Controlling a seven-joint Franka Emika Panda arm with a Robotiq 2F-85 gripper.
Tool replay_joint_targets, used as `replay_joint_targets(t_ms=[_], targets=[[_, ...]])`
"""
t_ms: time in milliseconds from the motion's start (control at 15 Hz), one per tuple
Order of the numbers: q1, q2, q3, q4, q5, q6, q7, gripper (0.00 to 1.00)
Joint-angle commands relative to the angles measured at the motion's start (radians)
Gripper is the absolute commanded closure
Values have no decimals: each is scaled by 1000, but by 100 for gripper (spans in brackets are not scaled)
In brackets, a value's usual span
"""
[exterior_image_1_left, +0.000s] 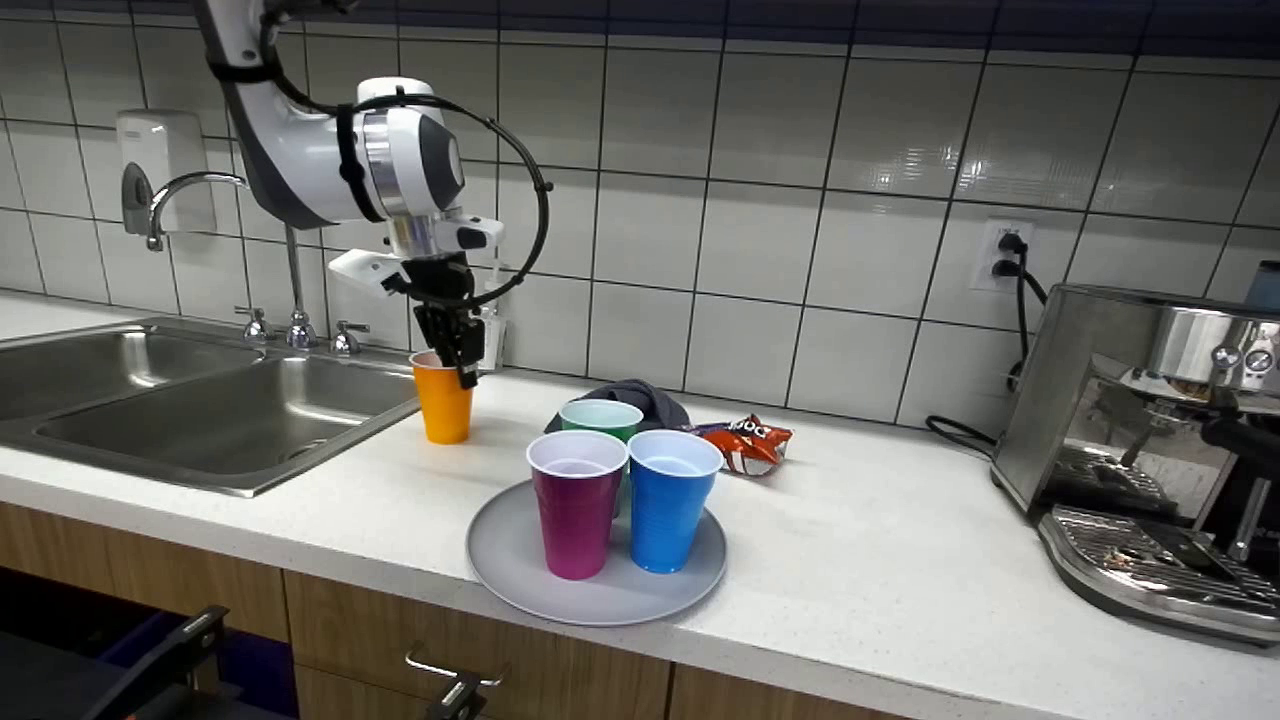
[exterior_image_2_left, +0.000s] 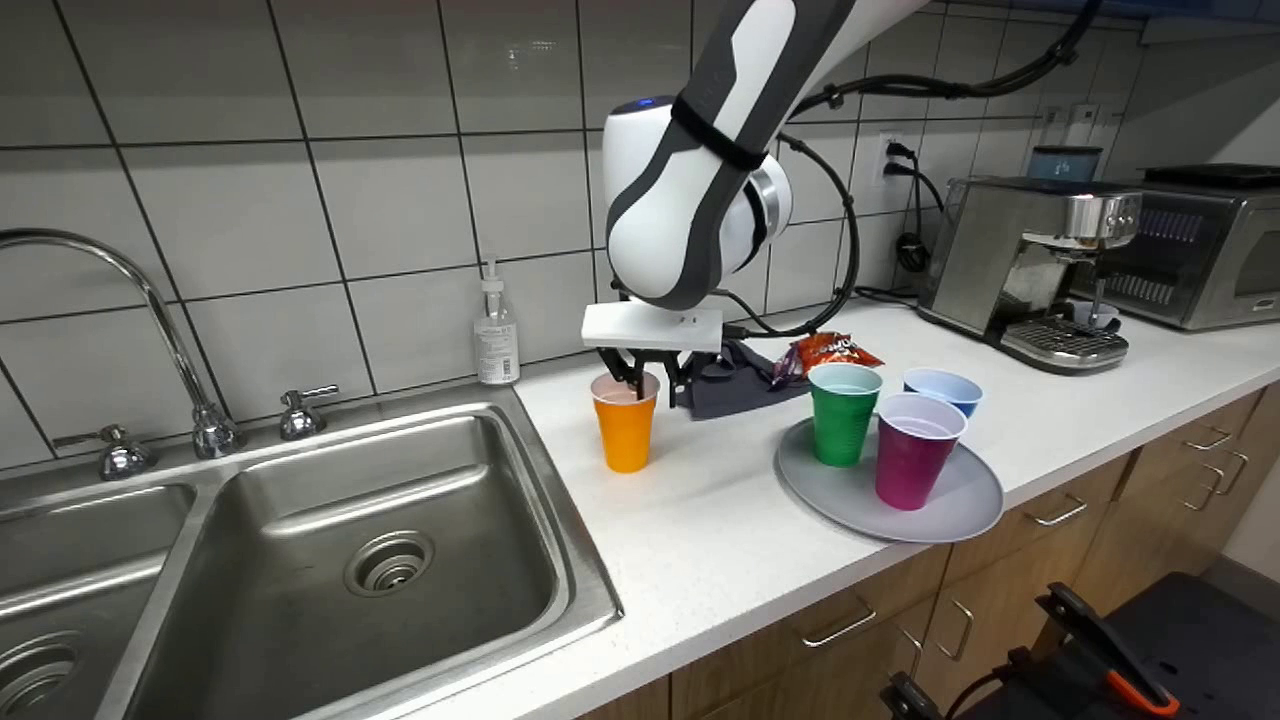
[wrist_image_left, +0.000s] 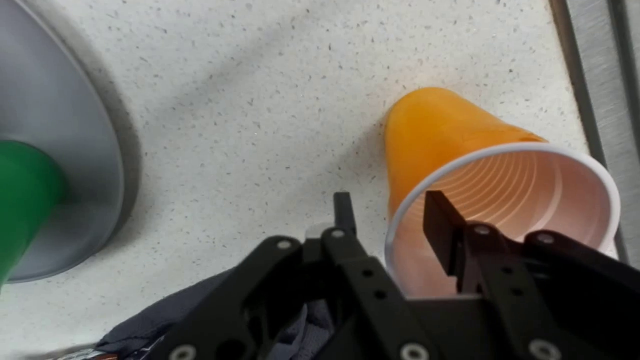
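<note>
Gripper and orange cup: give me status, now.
Gripper open, straddling rim of orange cup. Cup upright on counter, not clamped. Dark cloth close by; no blockage seen.

My end effector (wrist_image_left: 389, 200) looks matt, with shiny metallic screw heads (wrist_image_left: 545, 349). Beside the sink (exterior_image_2_left: 300, 600), itself brushed metal, I see an orange cup (exterior_image_2_left: 626, 437) of smooth, faintly glossy plastic, ribbed inside. The faucet (exterior_image_2_left: 158, 308) behind the sink is polished metal. Farther from the sink, the plate (exterior_image_1_left: 510, 550) looks matt, the cloth (exterior_image_2_left: 735, 396) dull fabric, the snack bag (exterior_image_1_left: 745, 446) shiny and crinkled. The counter (exterior_image_1_left: 850, 550) around the sink looks smooth, speckled; the drawer fronts (exterior_image_1_left: 570, 660) show wood grain.
</note>
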Motion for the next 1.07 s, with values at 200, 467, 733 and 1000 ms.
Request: replay_joint_targets(t_ms=[200, 467, 733, 1000], targets=[[16, -5, -11, 17, 13, -30, -2, 100], [13, -20, -7, 10, 19, -22, -10, 99], [7, -40, -2, -5, 25, -16, -18, 99], [1, -71, 2, -27, 36, -8, -27, 99]])
